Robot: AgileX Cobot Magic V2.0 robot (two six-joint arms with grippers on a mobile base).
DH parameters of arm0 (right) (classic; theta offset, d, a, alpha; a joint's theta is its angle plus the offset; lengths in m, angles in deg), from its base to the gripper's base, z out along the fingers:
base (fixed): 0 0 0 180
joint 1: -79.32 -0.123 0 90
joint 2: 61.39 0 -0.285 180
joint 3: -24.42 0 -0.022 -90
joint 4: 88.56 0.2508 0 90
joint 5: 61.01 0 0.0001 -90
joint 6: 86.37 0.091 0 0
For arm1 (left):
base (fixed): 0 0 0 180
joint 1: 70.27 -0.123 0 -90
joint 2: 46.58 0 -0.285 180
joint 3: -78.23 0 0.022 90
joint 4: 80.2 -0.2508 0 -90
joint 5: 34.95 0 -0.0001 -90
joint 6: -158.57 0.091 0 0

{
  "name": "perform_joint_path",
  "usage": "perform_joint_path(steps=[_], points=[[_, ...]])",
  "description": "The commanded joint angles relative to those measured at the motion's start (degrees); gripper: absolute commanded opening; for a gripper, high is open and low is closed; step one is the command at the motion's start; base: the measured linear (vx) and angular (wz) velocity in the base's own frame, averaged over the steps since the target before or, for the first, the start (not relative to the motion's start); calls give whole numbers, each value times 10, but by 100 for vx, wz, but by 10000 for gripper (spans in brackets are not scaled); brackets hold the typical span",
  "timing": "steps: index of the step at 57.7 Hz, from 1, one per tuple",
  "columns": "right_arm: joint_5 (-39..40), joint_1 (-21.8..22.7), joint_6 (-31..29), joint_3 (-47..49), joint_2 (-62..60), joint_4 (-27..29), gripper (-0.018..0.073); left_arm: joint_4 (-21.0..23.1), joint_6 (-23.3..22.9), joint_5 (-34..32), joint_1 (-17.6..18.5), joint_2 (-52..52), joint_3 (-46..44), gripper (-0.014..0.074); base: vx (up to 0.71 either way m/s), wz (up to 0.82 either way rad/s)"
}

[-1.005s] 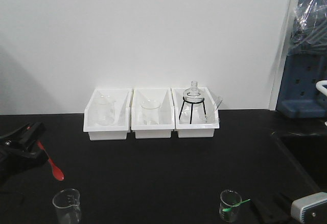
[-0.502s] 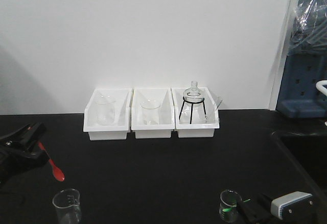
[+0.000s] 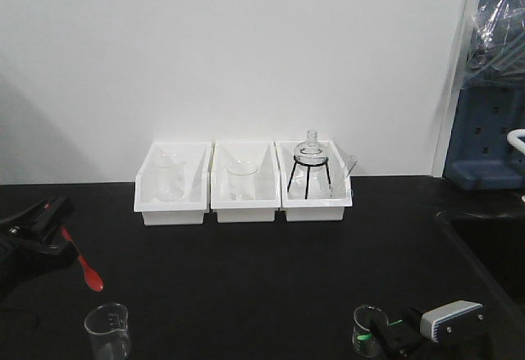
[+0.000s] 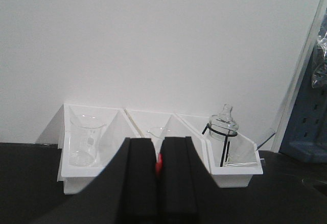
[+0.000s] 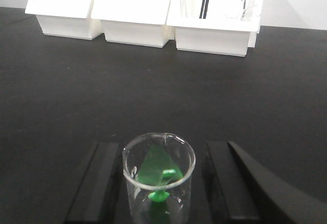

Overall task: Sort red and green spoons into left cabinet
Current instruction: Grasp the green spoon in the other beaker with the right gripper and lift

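A plain white wall [image 3: 246, 48] fills the upper half of the front view. It is evenly lit, with a soft grey shadow at its lower left. A matte black tabletop [image 3: 246, 270] spans the lower half and meets the wall. At the right edge stands a blue perforated unit [image 3: 484, 134], with crinkled clear plastic sheeting [image 3: 496, 15] above it.

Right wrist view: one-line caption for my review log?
Open right gripper straddles a small glass beaker holding the green spoon, three white bins behind.
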Motion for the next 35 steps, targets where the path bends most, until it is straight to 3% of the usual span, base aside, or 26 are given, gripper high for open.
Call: perform_joint_path(steps=[1,11,35], points=[[99,2,1,14,-20,-3,424,10,-5,-42,2,21,-14,-6,0,0],[88,2,1,14,-20,-3,387,10,-5,-42,2,20,-14,-6,0,0],[70,2,1,14,-20,-3,155,10,-5,-42,2,20,-14,-6,0,0]])
